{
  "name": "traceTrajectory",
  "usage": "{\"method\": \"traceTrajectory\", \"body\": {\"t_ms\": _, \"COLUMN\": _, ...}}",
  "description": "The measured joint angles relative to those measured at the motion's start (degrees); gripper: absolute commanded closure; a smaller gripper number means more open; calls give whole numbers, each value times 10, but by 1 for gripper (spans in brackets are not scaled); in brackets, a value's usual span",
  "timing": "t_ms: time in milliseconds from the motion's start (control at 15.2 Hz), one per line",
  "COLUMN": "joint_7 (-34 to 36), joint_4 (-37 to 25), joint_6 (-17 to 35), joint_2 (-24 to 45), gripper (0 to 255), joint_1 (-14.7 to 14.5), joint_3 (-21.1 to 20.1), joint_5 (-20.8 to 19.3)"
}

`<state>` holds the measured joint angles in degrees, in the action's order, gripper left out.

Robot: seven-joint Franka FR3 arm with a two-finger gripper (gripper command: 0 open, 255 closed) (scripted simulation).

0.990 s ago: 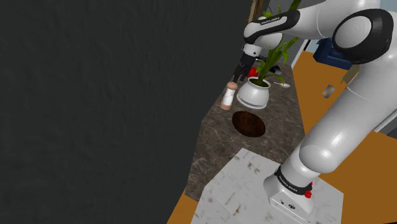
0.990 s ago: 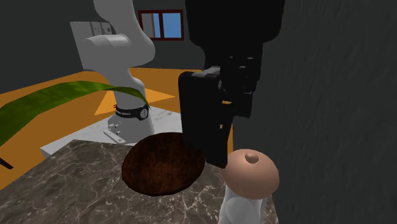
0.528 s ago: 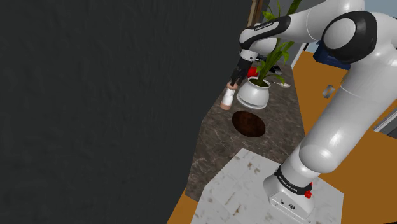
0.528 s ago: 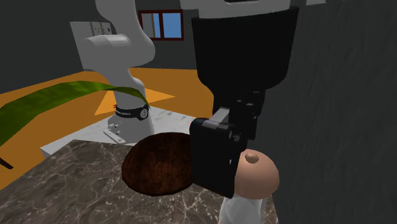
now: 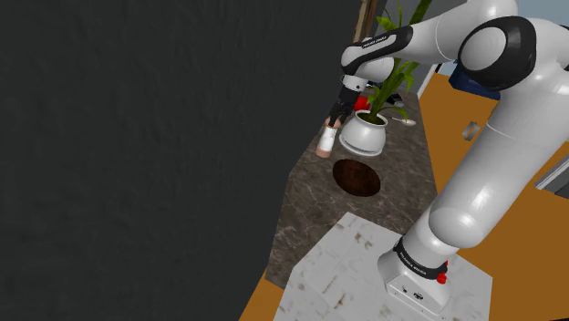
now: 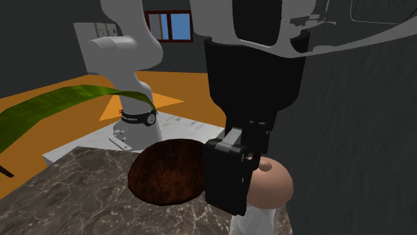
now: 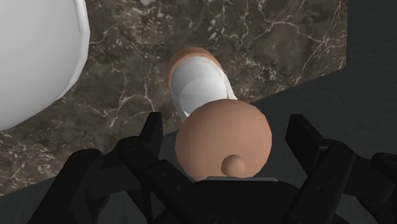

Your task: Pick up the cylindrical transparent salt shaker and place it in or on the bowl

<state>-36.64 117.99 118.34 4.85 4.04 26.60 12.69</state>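
Shaker [image 7: 202,89] stands on its base on the dark marble counter [image 5: 401,187], close to the counter's edge by the dark grey wall [image 5: 137,137]. Body is white, with a peach-tan domed cap and a base of the same tan. Wrist view: the cap lies between the two black fingers [image 7: 151,135], one on each side, with a sliver of gap on both, so no contact shows. Gripper [image 5: 336,116] is released, the jaws spread wider than the cap, and nothing is grasped. In the second exterior view one finger hangs in front of the cap, its tip below the cap's top, and part of the shaker is hidden behind it. In the shoulder view the gripper hangs straight over the shaker, and the white arm [image 5: 474,137] arches up from the stand [image 5: 351,274] at the lower right. White pot [image 5: 363,135] with a green plant [image 5: 401,68] sits just beside the shaker, on the shoulder view's right; whether they touch is not discernible. Bowl [image 5: 356,176], dark brown and round, rests on the counter between the shaker and the stand, apart from the shaker. Orange floor [image 5: 474,100] lies beyond the counter.
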Motion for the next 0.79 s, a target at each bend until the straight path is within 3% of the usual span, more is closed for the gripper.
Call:
{"method": "traceTrajectory", "body": {"t_ms": 66, "joint_7": 0, "joint_4": 0, "joint_6": 0, "joint_2": 0, "gripper": 255, "joint_1": 0, "joint_3": 0, "joint_5": 0}}
{"method": "traceTrajectory", "body": {"t_ms": 792, "joint_7": 1, "joint_4": -1, "joint_6": -3, "joint_2": -2, "gripper": 255, "joint_1": 0, "joint_3": 0, "joint_5": -1}}
